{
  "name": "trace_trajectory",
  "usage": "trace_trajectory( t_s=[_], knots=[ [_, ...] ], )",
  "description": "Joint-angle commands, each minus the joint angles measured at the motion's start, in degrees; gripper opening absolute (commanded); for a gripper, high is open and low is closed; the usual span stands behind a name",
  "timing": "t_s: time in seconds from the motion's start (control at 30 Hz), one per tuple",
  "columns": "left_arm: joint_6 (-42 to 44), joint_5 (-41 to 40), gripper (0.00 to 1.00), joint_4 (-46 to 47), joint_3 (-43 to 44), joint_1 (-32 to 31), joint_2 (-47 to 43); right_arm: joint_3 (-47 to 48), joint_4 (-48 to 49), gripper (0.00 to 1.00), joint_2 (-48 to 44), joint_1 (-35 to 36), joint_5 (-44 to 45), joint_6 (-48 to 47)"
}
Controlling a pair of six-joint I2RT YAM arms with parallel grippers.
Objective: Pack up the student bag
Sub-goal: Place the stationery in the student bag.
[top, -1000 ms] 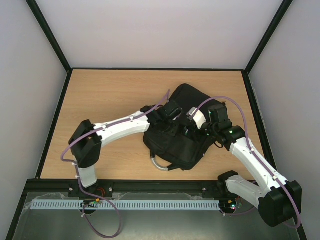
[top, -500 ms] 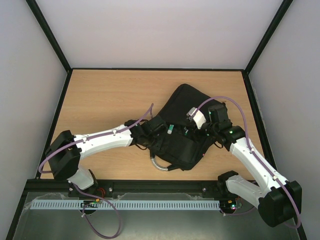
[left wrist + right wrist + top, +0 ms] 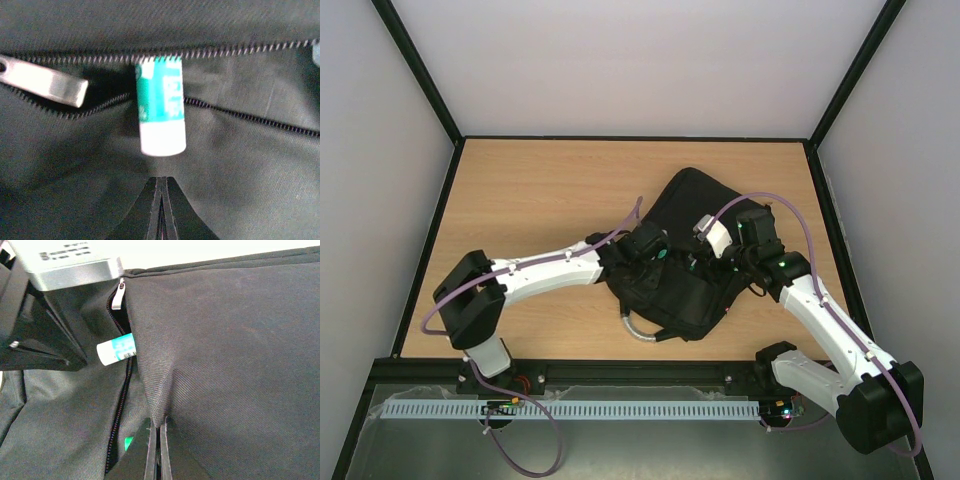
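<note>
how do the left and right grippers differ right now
Grip: the left gripper is shut on nothing; the right gripper is shut on a pinched fold of the student bag, tenting it. Aim: the left points at the white end of the green tube sticking out of the zip opening; the right sits beside that opening. Both are shut, close over the bag.

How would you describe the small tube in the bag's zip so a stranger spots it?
Find the student bag, the big black central shape. In its open zip, ahead of the left gripper, a small tube pokes out. Its teal label and white end set it apart from the silver zip pull nearby.
</note>
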Motion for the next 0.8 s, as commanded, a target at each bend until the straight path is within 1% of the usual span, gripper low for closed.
trace_trajectory(
  t_s=[0.0, 0.3, 0.5, 0.63, 0.77],
  knots=[
    [1.06, -1.26, 0.02, 1.07, 4.06, 0.56, 2.47, 0.13, -0.34, 0.01, -0.45, 0.26, -3.36, -0.59],
    [1.43, -4.24, 0.02, 3.64, 8.84, 2.3, 7.77, 0.13, -0.29, 0.01, -0.46, 0.28, -3.21, -0.68],
    [1.51, -7.0, 0.02, 6.56, 10.24, 2.76, 10.02, 0.13, -0.29, 0.01, -0.48, 0.27, -3.13, -0.59],
    [1.08, -7.02, 0.02, 8.6, 8.37, 2.7, 8.76, 0.13, -0.33, 0.01, -0.46, 0.27, -3.1, -0.59],
    [3.08, -4.81, 0.03, 8.29, 6.65, 1.39, 4.41, 0.13, -0.55, 0.01, 0.09, 0.27, -3.24, -0.76]
  ],
)
